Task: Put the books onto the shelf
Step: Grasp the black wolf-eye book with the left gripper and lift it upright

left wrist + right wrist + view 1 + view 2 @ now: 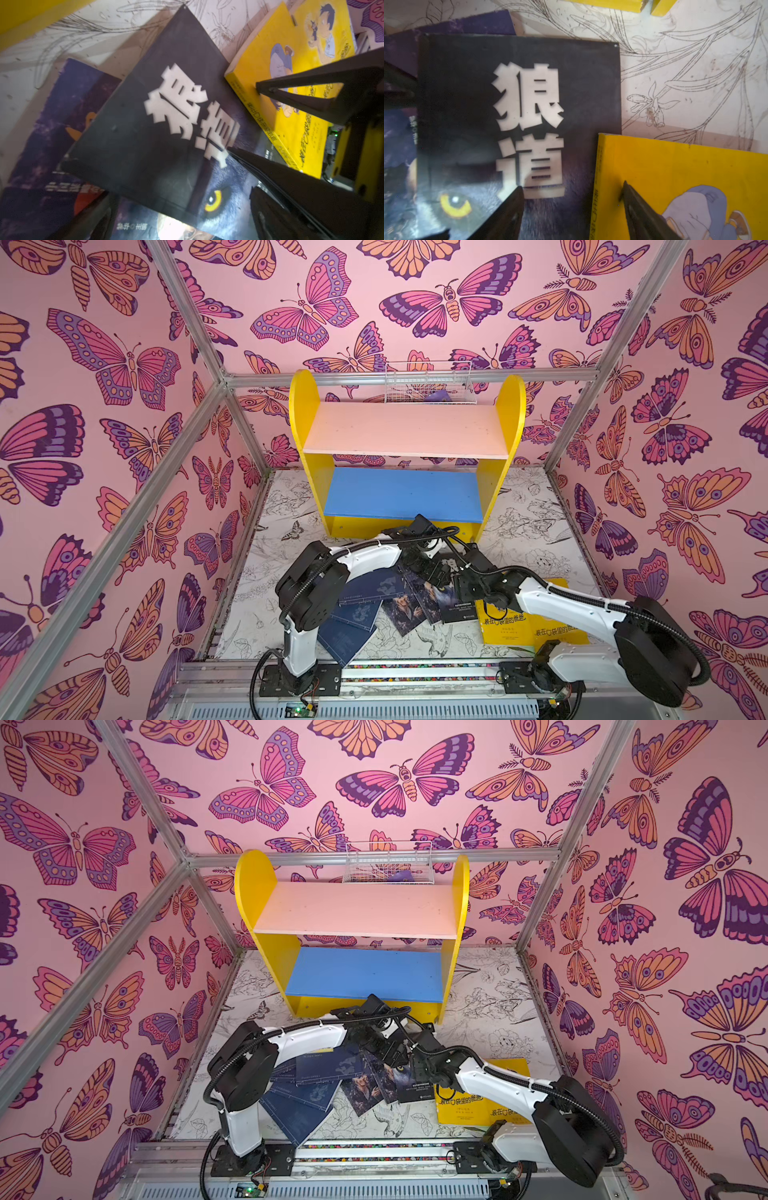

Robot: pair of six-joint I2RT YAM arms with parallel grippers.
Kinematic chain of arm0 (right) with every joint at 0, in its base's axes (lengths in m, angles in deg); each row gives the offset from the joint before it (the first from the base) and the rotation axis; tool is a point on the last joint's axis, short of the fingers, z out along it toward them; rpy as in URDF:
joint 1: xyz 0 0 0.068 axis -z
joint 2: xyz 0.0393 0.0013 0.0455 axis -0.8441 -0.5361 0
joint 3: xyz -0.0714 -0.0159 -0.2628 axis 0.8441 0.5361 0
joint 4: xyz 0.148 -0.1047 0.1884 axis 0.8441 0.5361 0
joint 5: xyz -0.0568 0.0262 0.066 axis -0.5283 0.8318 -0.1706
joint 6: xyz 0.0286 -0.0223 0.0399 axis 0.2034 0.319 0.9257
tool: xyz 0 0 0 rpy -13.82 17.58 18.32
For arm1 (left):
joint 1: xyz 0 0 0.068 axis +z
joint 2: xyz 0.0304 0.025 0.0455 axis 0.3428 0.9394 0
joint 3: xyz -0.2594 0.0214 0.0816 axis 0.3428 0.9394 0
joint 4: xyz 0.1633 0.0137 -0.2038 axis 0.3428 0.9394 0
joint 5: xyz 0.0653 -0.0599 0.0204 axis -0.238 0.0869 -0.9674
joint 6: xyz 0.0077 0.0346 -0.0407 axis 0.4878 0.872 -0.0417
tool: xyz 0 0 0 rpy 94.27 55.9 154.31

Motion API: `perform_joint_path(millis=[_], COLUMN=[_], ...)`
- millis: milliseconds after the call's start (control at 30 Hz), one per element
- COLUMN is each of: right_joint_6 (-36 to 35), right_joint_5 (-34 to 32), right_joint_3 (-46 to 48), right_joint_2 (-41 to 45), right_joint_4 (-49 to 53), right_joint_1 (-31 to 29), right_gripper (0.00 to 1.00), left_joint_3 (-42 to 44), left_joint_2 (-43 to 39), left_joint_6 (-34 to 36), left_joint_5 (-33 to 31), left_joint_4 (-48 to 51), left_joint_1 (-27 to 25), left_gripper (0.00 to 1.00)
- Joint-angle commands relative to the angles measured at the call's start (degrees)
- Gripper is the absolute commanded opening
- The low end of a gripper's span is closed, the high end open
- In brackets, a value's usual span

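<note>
In both top views you see books [370, 593] on the table [523, 526] before the shelf [405, 429], fingers hidden; wrist views show left gripper [243, 118] and right gripper [572, 185] spread wide over the wolf book [467, 104], gripping nothing.

Bright even top views; wrist views dim, blurred.
</note>
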Motion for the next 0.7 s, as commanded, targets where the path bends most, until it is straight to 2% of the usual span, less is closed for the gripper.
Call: perform_joint_path(millis=[0, 167, 300, 533, 667], right_joint_6=[-0.6, -0.3, -0.1, 0.4, 0.4], right_joint_5=[7.3, 6.7, 5.8, 4.5, 4.3], right_joint_3=[2.9, 3.3, 3.8, 4.4, 4.8], right_joint_2=[-2.9, -1.9, -0.6, 1.3, 2.1], right_joint_4=[4.5, 4.5, 4.5, 4.4, 4.3], right_joint_1=[-0.4, -0.4, -0.4, -0.4, -0.4], right_gripper=[0.75, 0.75, 0.75, 0.75, 0.75], left_joint_3=[-1.3, 0.5, 3.1, 1.6, 1.5], left_joint_2=[1.7, 1.2, 0.8, 3.1, 3.5], left_joint_6=[-0.1, -1.5, -4.1, -5.4, -5.7], left_joint_5=[9.2, 13.1, 16.0, 17.5, 17.8], left_joint_4=[-3.8, -11.2, -19.5, -21.3, -21.8], left_joint_1=[-1.3, -1.4, -1.3, -1.4, -1.4], left_gripper=[0.95, 0.93, 0.88, 0.64, 0.46])
